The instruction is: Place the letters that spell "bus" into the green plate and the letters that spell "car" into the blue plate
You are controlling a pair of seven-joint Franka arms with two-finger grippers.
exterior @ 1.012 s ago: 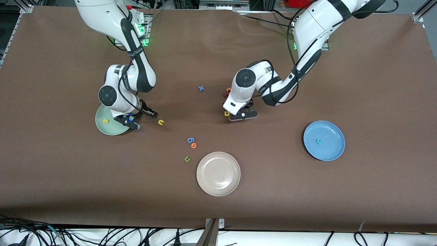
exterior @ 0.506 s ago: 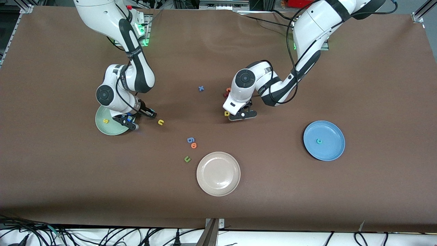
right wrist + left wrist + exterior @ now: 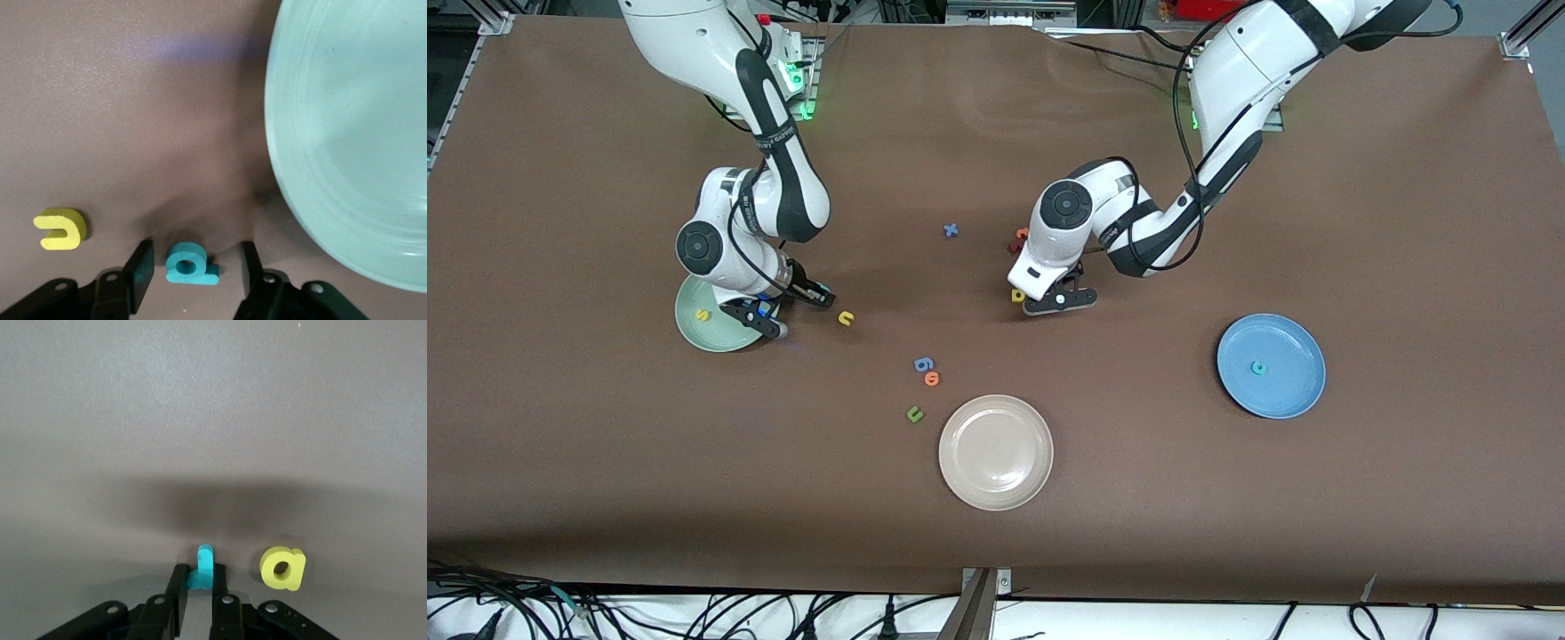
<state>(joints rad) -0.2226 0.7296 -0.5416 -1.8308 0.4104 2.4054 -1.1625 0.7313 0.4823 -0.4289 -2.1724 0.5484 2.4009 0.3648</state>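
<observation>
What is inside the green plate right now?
The green plate holds a yellow "s". The right arm's wrist covers part of the plate in the front view, so anything under it stays hidden.

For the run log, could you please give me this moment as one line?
left gripper: shut on teal r, beside yellow a | right gripper: open around teal b, beside green plate

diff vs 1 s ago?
The left gripper has closed on the teal "r", beside the yellow "a". The right gripper stayed beside the green plate and straddles the teal "b", jaws open. Plates and loose letters stayed put.
</observation>
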